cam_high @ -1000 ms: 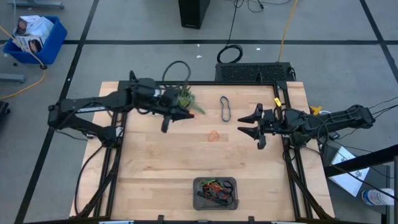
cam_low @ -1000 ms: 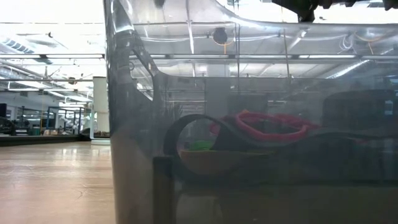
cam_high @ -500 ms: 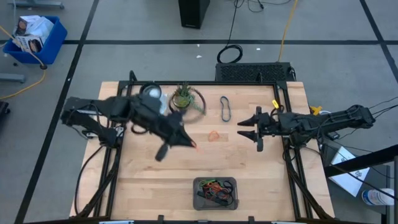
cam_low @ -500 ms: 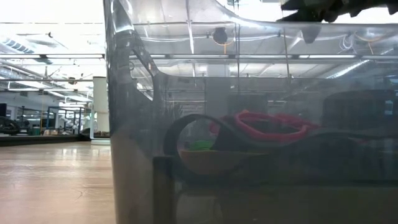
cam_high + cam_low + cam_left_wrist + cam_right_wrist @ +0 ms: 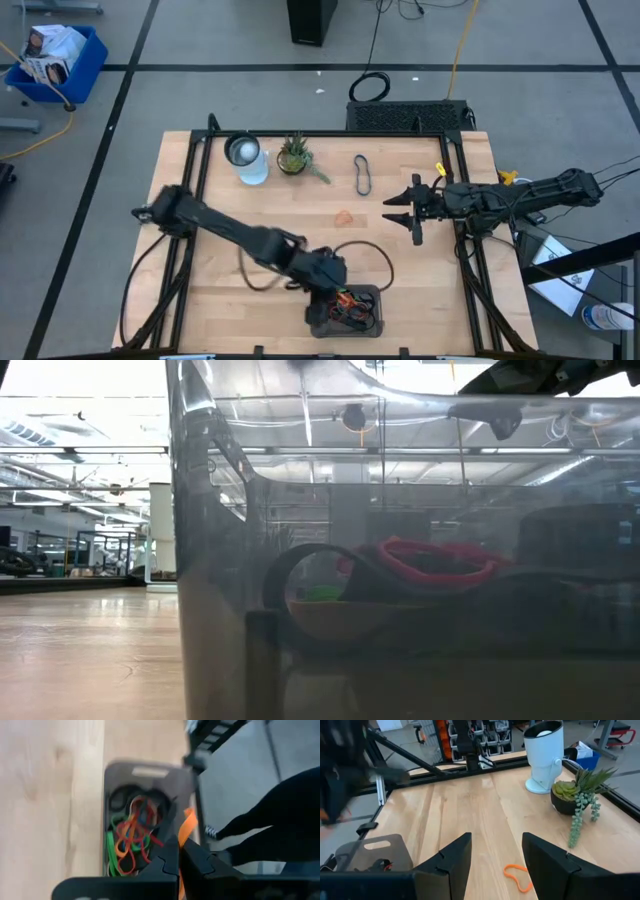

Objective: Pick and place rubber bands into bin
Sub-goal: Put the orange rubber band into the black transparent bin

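The bin (image 5: 345,312), a dark grey tray at the table's near edge, holds several rubber bands in orange, red, green and black (image 5: 131,837); its wall fills the low view (image 5: 400,660). My left gripper (image 5: 338,290) hovers over the bin and is shut on an orange rubber band (image 5: 188,826). A loose orange band (image 5: 345,217) and a blue band (image 5: 361,175) lie flat on the table. My right gripper (image 5: 400,208) is open and empty, right of the loose orange band (image 5: 517,876). My left gripper pinches the orange rubber band (image 5: 183,846) between its two shut fingers (image 5: 200,865). The fingers slant down over the bin. The band sticks out past the fingertips above the bin's rim. Which part of the loop is pinched is hidden by the fingers.
A small potted plant (image 5: 295,157) and a white cup (image 5: 245,160) stand at the table's far left. A black cable loop (image 5: 365,262) trails from the left arm above the table. A blue crate (image 5: 55,60) stands on the floor beyond the table.
My left gripper has swept from beside the plant at the far side toward the table's near edge and right, ending over the bin, shut on the orange band the whole way. My right gripper has come down a little and tilted, open.
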Controlling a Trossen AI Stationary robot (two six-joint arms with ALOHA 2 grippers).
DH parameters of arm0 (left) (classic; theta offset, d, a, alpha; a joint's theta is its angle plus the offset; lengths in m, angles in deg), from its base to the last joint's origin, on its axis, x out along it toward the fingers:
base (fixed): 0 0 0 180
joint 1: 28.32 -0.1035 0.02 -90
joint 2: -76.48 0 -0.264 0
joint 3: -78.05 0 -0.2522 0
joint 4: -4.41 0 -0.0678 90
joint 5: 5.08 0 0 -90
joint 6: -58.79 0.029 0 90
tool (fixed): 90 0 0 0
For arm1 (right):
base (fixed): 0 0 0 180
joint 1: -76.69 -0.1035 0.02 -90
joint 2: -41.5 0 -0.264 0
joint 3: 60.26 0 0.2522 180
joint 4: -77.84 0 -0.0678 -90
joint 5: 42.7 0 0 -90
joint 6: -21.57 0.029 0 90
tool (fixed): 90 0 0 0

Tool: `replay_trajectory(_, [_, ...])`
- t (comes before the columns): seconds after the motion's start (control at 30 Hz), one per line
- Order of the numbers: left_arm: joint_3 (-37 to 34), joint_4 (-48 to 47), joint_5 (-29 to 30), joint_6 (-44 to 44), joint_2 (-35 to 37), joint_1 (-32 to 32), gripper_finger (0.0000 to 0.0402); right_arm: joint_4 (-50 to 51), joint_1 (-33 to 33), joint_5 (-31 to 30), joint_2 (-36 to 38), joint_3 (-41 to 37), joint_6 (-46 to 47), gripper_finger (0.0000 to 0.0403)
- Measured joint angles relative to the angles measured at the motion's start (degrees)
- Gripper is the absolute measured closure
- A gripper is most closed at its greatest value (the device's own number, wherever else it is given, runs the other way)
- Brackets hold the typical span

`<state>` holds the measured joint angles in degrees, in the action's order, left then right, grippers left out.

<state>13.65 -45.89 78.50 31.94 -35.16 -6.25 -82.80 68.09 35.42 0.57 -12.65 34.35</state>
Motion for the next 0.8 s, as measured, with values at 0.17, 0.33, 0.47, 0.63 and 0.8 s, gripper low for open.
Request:
replay_trajectory(0.17, [0.0, 0.04, -0.84, -6.09, -7.97, 0.1, 0.0397, 0.02, 0.01, 0.02, 0.0, 0.0, 0.0, 0.0232])
replay_trajectory(0.33, [-0.02, 0.16, -1.85, -7.43, -12.13, 0.09, 0.0399, 0.04, 0.0, 0.02, 0.0, 0.0, 0.0, 0.0235])
replay_trajectory(0.47, [-0.02, 0.11, -1.56, -8.39, -13.15, 0.08, 0.0385, 0.07, 0.0, 0.02, 0.0, 0.0, 0.02, 0.0234])
replay_trajectory(0.63, [-0.01, 0.41, -1.23, -10.74, -13.02, -0.23, 0.0362, 0.46, 0.0, 0.07, 0.0, 0.0, 0.23, 0.023])
replay_trajectory(0.8, [-0.01, 0.39, -1.21, -11.02, -13.02, -0.32, 0.0349, 0.62, 0.0, 0.15, 0.0, 0.0, 0.24, 0.023])
